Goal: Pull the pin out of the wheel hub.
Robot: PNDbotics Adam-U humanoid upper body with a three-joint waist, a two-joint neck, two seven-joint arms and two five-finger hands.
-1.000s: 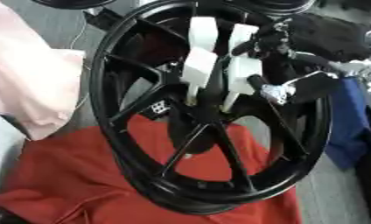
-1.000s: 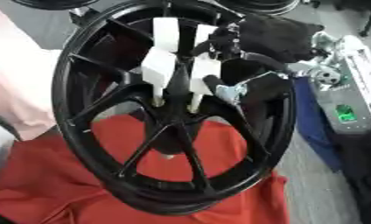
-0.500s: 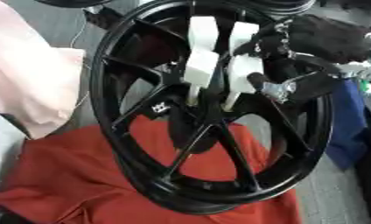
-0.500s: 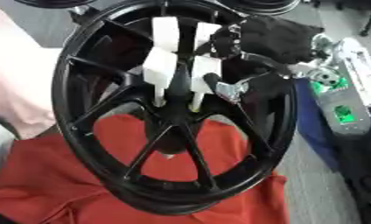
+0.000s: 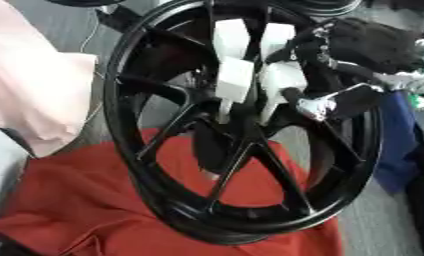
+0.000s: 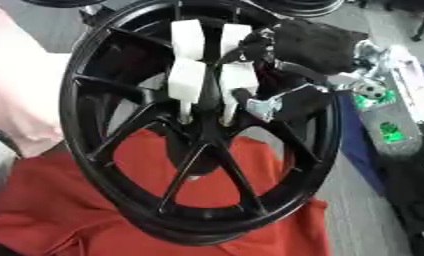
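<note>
A black spoked wheel hub (image 6: 110, 165) stands tilted on a red cloth (image 5: 75, 205). My right hand (image 6: 316, 42) reaches in from the upper right, across the rim. Its dark fingers (image 6: 187, 75) point nearly level and their narrow tips rest at the near right white block. The silver thumb (image 6: 266, 106) sticks out below them, over a spoke. I cannot make out the pin itself. My left hand shows in neither view.
A pale pink cloth (image 5: 32, 90) lies to the left of the wheel. A blue cloth (image 5: 395, 140) and a white device with green parts (image 6: 390, 117) lie to the right. Part of another dark wheel (image 6: 307, 5) shows at the top edge.
The camera has not moved. My right hand stays with its fingertips at the near right white block.
</note>
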